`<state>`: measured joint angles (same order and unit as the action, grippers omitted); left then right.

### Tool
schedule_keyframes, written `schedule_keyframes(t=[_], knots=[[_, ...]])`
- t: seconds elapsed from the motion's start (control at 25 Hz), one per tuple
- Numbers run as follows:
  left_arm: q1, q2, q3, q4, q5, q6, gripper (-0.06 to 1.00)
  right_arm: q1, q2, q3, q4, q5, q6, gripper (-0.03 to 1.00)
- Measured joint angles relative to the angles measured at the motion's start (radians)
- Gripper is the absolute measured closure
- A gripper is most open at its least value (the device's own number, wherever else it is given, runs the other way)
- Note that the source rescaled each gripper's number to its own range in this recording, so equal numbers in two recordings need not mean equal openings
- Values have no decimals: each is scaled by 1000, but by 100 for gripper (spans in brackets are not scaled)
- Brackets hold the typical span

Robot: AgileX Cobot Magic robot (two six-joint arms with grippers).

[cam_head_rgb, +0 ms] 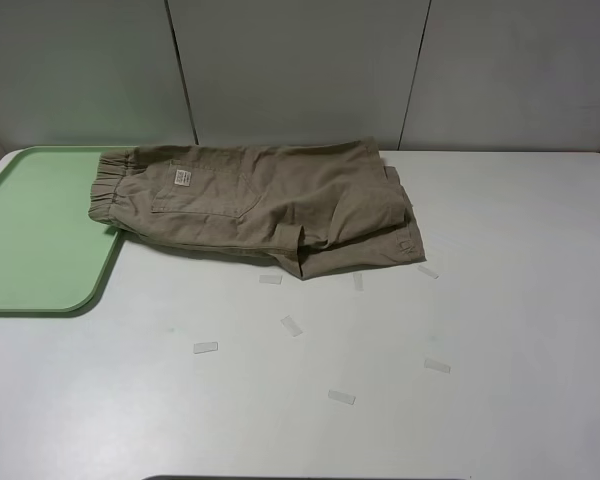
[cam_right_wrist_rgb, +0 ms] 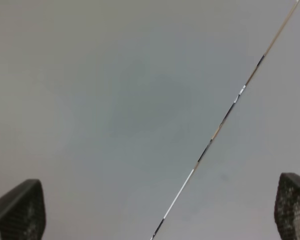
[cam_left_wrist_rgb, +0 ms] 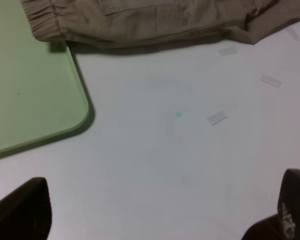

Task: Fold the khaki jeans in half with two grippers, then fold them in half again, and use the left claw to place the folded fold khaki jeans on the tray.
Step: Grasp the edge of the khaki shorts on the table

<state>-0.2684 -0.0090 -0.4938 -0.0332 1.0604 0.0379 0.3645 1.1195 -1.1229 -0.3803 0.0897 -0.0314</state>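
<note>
The khaki jeans (cam_head_rgb: 270,205) lie rumpled at the back middle of the white table, white label up. Their gathered waistband rests over the right rim of the pale-green tray (cam_head_rgb: 30,240). Neither arm shows in the high view. In the left wrist view the left claw (cam_left_wrist_rgb: 165,182) is open above bare table, its fingertips (cam_left_wrist_rgb: 32,200) wide apart, with the jeans (cam_left_wrist_rgb: 155,20) and the tray's corner (cam_left_wrist_rgb: 65,110) well ahead of it. The right gripper (cam_right_wrist_rgb: 159,185) is open too and faces a plain grey surface crossed by a thin seam; no jeans show there.
Several small clear tape strips (cam_head_rgb: 291,325) lie scattered on the table in front of the jeans. Grey wall panels (cam_head_rgb: 300,70) close off the back. The table's front edge (cam_head_rgb: 300,477) runs along the bottom of the high view.
</note>
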Motion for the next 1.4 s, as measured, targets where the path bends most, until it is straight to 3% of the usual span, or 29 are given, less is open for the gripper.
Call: schedule_keyframes(t=[0.12,0.24,0.6,0.72,1.08,1.4], knots=[[0,0,0,0,0,1,-6,0,0,0,14,8,0,-2],[0,0,0,0,0,2,-6,0,3,-1,64,78,0,-2],[0,0,0,0,0,3,-6,0,180,-4,309,339,-1,-2],[0,0,0,0,0,3,-6,0,259,-4,380,378,-29,-2],[0,0,0,0,0,3,-6,0,459,-4,624,384,-245,-2],[0,0,0,0,0,3,-6,-45,589,-4,1034,373,-599,-2]])
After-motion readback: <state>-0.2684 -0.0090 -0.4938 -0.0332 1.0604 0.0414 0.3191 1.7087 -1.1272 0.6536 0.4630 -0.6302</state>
